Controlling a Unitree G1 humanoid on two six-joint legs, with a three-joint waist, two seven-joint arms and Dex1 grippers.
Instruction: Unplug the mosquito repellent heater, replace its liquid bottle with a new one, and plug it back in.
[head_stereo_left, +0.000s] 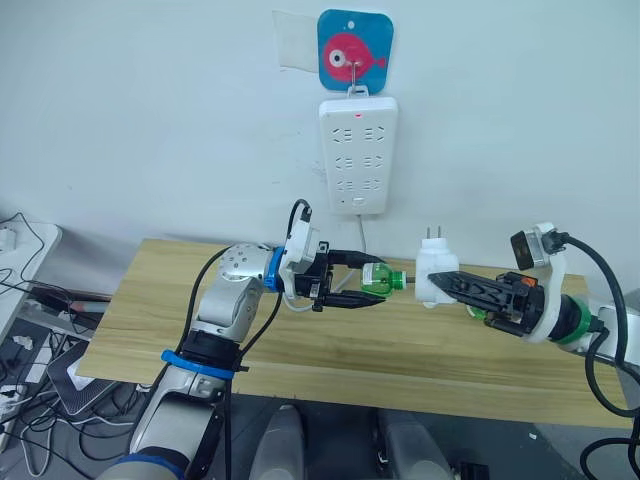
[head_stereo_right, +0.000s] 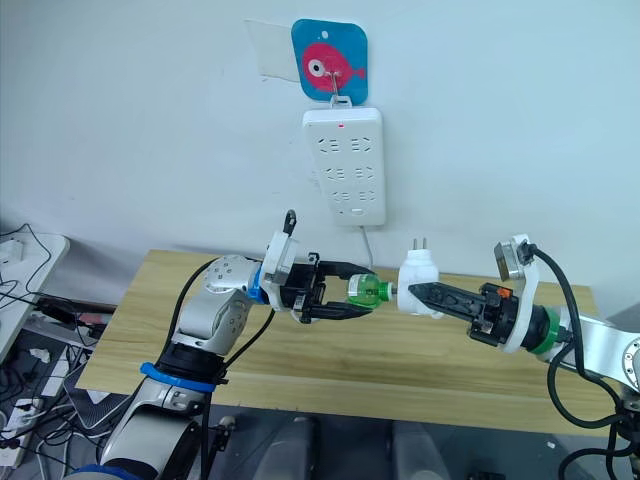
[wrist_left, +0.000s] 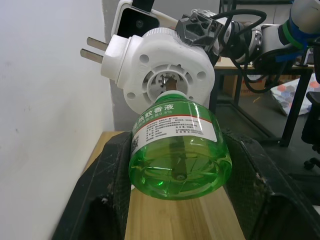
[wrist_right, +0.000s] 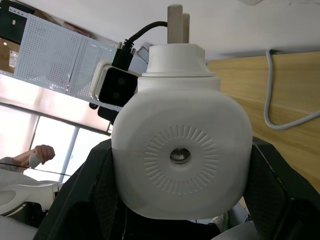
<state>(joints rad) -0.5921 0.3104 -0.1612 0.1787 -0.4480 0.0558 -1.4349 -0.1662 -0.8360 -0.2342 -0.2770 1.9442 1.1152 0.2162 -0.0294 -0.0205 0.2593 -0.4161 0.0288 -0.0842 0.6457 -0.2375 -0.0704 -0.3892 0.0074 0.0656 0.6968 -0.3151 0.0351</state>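
The white mosquito repellent heater (head_stereo_left: 435, 272) hangs in the air above the wooden table, plug prongs pointing up, with my right gripper (head_stereo_left: 447, 283) shut on it. My left gripper (head_stereo_left: 372, 278) is shut on a green liquid bottle (head_stereo_left: 378, 280) lying sideways, its neck pointing at the heater's underside. In the left wrist view the liquid bottle (wrist_left: 177, 155) has its wick tip at the heater's (wrist_left: 162, 70) round socket. The right wrist view looks at the heater's (wrist_right: 180, 155) top face with its small round opening.
A tall white power strip (head_stereo_left: 357, 154) hangs on the wall under a fish hook plate (head_stereo_left: 354, 48), its cable dropping onto the wooden table (head_stereo_left: 180, 320). Cables and devices lie on the floor at the left (head_stereo_left: 40, 350).
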